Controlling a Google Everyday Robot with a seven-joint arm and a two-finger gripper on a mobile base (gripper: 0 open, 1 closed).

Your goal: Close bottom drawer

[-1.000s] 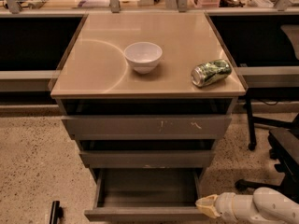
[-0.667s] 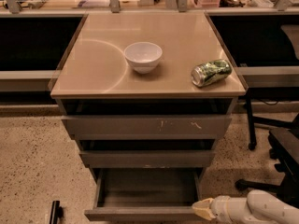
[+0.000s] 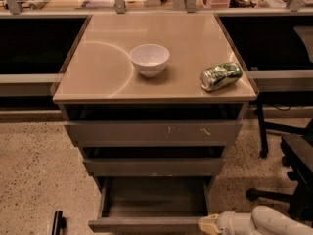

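The bottom drawer [image 3: 146, 224] of the grey cabinet stands pulled out, showing its shallow grey box [image 3: 155, 196] inside. Its plain flat front lies along the bottom edge of the camera view. My gripper [image 3: 204, 223] comes in from the lower right on a white arm and sits at the right end of the drawer front, touching or almost touching it. Above it are the middle drawer [image 3: 155, 167] and the top drawer [image 3: 153, 132] with pale scratch marks.
A white bowl [image 3: 149, 59] and a crushed green can [image 3: 220, 76] sit on the cabinet top [image 3: 98, 77]. A black office chair [image 3: 293, 160] stands at the right. A small dark object [image 3: 57, 223] lies on the speckled floor at the lower left.
My gripper has moved down and very slightly left, at the right end of the drawer front. The drawer looks unmoved.
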